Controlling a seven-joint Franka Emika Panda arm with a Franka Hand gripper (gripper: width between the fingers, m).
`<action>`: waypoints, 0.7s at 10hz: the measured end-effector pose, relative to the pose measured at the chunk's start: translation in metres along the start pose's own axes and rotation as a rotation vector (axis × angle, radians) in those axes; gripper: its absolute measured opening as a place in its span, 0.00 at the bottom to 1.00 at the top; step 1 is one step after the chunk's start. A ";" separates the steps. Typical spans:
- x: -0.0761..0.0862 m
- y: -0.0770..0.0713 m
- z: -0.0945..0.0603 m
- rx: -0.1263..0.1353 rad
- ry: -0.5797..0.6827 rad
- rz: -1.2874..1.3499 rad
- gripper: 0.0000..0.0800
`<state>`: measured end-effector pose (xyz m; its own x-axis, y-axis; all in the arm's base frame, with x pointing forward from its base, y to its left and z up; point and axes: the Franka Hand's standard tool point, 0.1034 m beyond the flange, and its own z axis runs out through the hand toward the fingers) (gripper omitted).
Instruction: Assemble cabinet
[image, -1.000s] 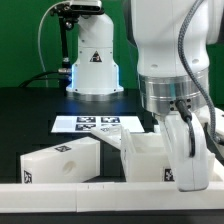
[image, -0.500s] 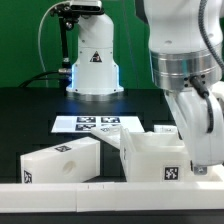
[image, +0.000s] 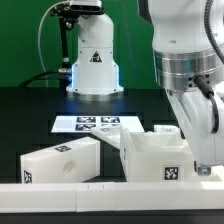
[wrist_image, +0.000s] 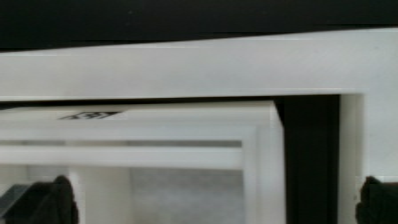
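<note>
Exterior view gives us the black table (image: 30, 110), with the arm (image: 185, 60) over its near edge on the exterior view's right. Just behind the long white rail (image: 70, 188) along that edge lie the closed cabinet part (image: 60, 160), toward the exterior view's left, and the open cabinet part (image: 148, 152) close beside it, under the arm. The marker board (image: 98, 124) lies behind them. The gripper (wrist_image: 206, 200) hangs over the open part, jaws spread wide, holding nothing. We judge a grasp is next: centre the fingers (wrist_image: 36, 200) across one wall, descend straight, close gently so the part does not skid.
</note>
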<state>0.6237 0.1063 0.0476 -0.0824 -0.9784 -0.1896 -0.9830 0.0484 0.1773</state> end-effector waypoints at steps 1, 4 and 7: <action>0.000 -0.007 -0.005 0.042 -0.008 -0.002 1.00; 0.013 -0.020 -0.015 0.166 -0.062 -0.007 1.00; 0.013 -0.020 -0.015 0.164 -0.064 -0.012 1.00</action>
<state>0.6448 0.0891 0.0560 -0.0751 -0.9647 -0.2525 -0.9972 0.0737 0.0152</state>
